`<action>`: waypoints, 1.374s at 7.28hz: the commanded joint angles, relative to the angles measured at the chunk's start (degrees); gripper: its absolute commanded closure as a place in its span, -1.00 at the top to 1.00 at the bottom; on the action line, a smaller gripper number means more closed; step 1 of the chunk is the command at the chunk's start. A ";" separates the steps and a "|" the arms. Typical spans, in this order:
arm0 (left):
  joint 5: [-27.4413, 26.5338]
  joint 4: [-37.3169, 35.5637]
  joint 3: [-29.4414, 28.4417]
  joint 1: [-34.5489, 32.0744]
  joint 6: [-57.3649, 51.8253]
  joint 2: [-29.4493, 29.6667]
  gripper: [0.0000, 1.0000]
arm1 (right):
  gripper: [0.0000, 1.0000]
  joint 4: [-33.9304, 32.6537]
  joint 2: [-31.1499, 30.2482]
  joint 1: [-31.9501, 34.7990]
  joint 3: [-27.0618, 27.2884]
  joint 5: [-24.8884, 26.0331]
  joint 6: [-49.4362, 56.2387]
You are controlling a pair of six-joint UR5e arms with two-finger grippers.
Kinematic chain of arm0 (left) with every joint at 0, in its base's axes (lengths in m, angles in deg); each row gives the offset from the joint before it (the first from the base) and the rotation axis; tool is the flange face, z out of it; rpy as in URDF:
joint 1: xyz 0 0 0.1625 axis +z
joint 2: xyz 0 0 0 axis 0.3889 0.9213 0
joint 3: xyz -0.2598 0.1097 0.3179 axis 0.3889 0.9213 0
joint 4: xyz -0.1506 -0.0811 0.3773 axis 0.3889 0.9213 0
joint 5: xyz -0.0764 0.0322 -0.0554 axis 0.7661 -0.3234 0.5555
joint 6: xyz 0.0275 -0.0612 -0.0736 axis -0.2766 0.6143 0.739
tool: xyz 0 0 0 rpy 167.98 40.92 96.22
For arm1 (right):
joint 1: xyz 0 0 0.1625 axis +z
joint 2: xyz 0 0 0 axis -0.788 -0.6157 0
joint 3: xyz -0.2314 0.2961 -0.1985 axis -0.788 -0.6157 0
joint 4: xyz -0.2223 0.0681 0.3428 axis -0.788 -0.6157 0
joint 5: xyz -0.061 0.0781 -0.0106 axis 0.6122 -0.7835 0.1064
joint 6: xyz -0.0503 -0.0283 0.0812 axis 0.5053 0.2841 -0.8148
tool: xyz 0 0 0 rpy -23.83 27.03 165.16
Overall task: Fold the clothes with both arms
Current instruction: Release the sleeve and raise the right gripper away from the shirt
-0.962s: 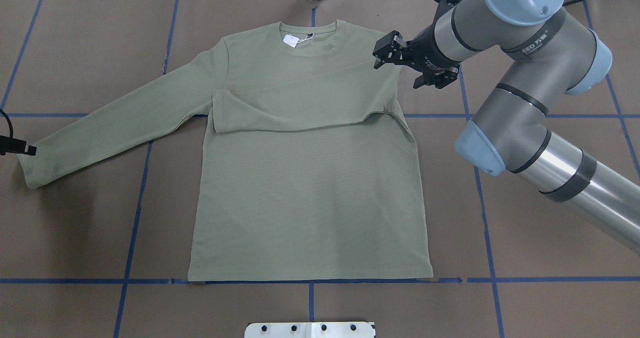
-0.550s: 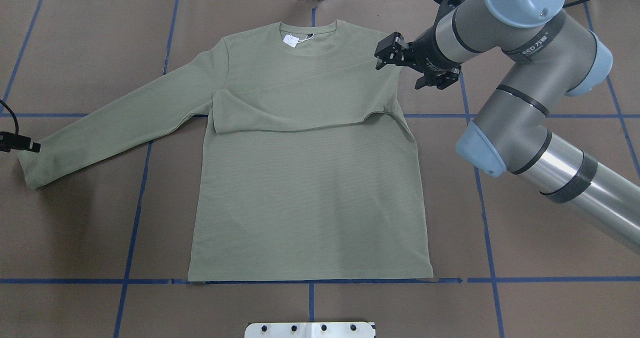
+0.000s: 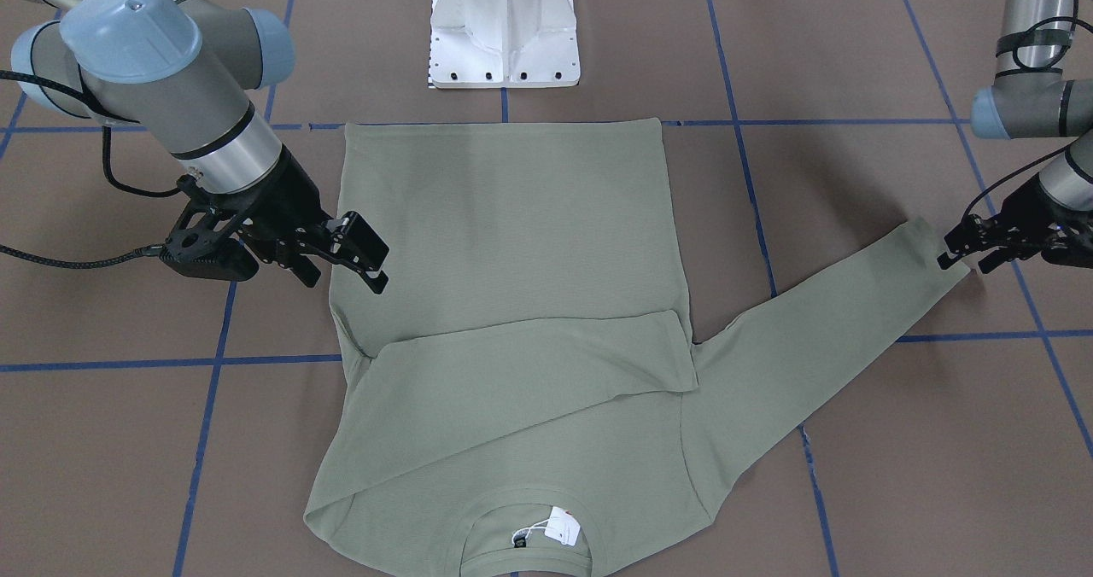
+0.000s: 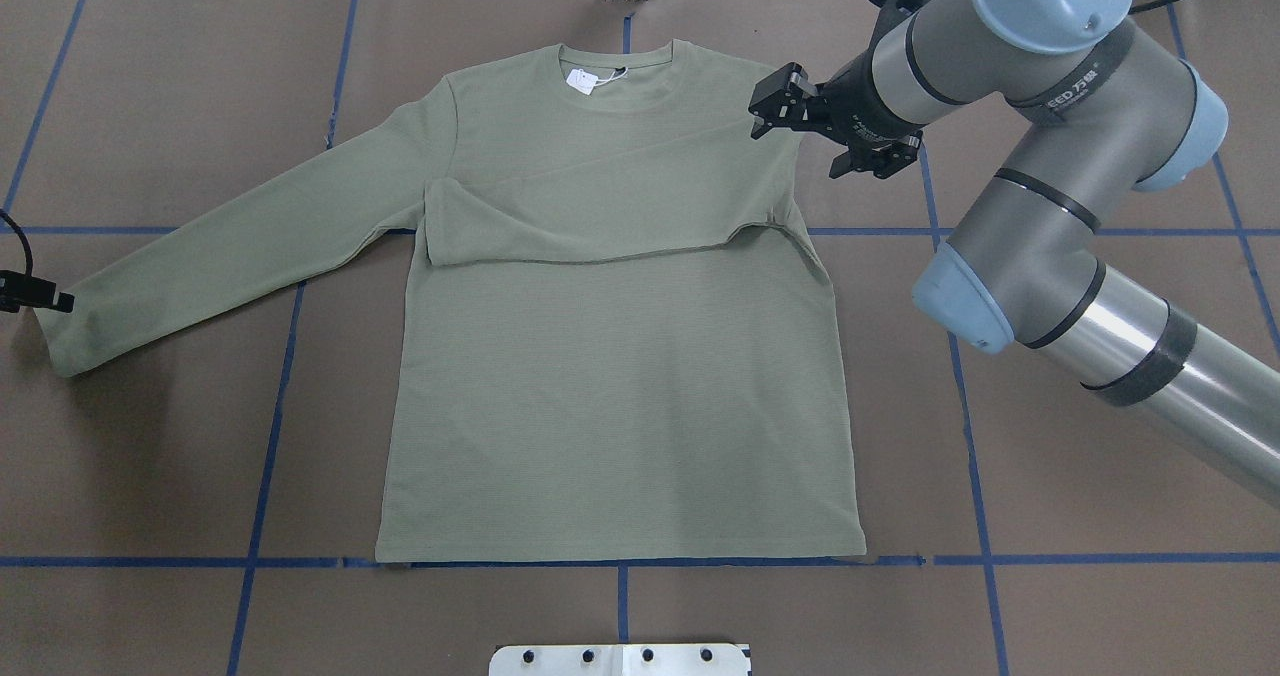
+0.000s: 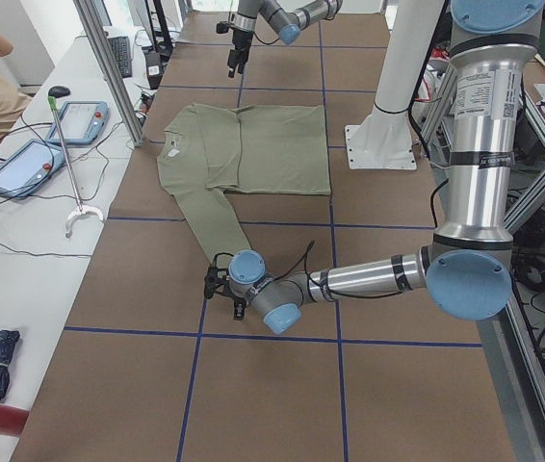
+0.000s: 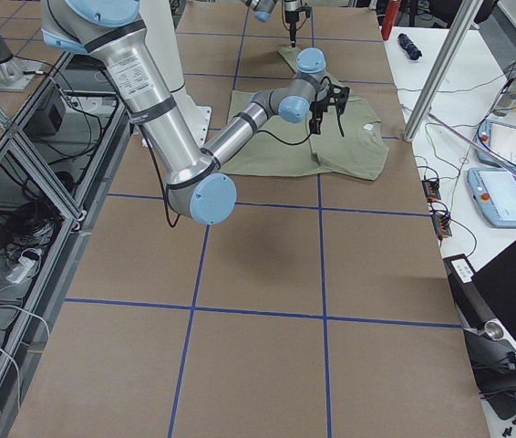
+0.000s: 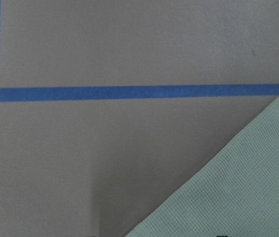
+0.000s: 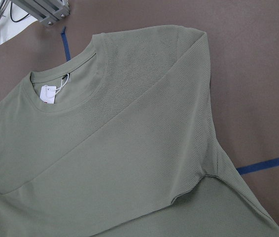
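**Right gripper [image 4: 768,108] spread over the shoulder, left gripper [image 3: 949,253] at the cuff**

The right gripper hangs in the upper right of the overhead view. Its two black fingers are apart and hold nothing, over the shoulder edge of the sage-green long-sleeved shirt [image 4: 620,386]. The right arm [image 4: 1050,236] reaches in from the lower right corner of that view.

The left gripper sits at the far left edge of the overhead view, its tip against the cuff [image 4: 60,341] of the outstretched sleeve [image 4: 230,246]. I cannot tell whether it pinches the cloth or merely touches it. The left wrist view gives only a corner of green knit at lower right, over the brown surface.

The shirt lies flat, front up, in the middle of the brown table [image 4: 1080,456]. Its collar [image 4: 615,56] is towards the top of the overhead view, and its hem runs along a blue tape line [image 4: 1100,559] near the bottom. The folded sleeve [image 4: 600,206] lies across the chest, its end at the left side of the body. The outstretched sleeve runs diagonally down to the left edge. A white paper tag [image 4: 580,79] rests just inside the collar. A white pedestal base [image 3: 504,26] stands at top centre of the front-facing view, near the hem but apart from it.
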 commanded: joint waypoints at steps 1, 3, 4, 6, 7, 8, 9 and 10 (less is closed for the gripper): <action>-0.03 -0.12 -0.08 0.03 0.25 0.06 0.39 | 0.99 -0.16 -0.57 0.05 0.59 -0.26 -0.02; -0.03 -0.21 -0.17 0.03 0.51 0.06 -0.28 | 0.99 -0.16 -0.66 0.05 0.76 -0.35 -0.02; -0.03 -0.47 -0.26 0.03 0.51 0.06 -0.65 | 0.99 -0.25 -0.66 0.05 0.76 -0.35 -0.02; 0.15 -0.56 0.26 -0.06 0.69 -0.03 -1.00 | 0.99 -0.25 -0.66 0.05 1.11 -0.44 -0.11; 0.58 -0.56 0.53 -0.06 0.86 0.14 -1.00 | 0.99 -0.34 -0.75 0.14 1.38 -0.44 -0.29; 0.76 -0.56 1.40 -0.06 0.95 0.14 -1.00 | 0.99 -0.25 -1.10 0.05 1.47 -0.35 -0.29; 1.63 -0.65 1.67 -0.06 0.95 -0.03 -1.00 | 0.99 -0.25 -1.10 0.05 1.38 -0.44 -0.29; 5.47 -0.65 2.81 -0.14 0.95 -0.21 -1.00 | 0.99 -0.25 -1.10 0.05 1.38 -0.44 -0.29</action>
